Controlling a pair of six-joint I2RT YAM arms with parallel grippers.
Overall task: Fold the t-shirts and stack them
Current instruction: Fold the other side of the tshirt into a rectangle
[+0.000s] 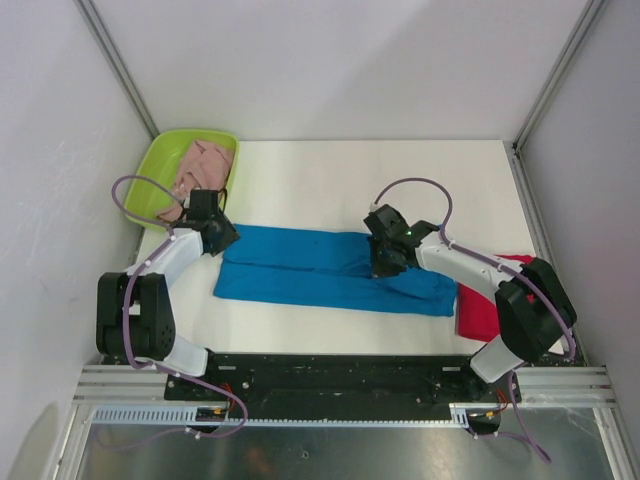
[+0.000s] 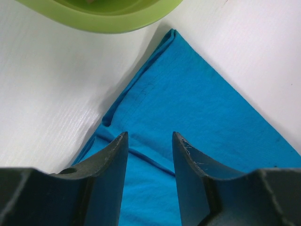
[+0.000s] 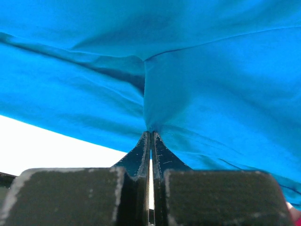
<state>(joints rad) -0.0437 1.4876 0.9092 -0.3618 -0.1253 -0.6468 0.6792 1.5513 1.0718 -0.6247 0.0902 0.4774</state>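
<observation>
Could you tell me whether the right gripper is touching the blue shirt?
Touching. The right wrist view shows the right gripper, jaws shut, pinching the blue shirt, whose cloth puckers at the tips.

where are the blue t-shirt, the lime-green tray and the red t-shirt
blue t-shirt (image 1: 300, 268): top external view, middle of folded cloth
lime-green tray (image 1: 165, 170): top external view, bare left inside
red t-shirt (image 1: 476, 315): top external view, exposed left part
</observation>
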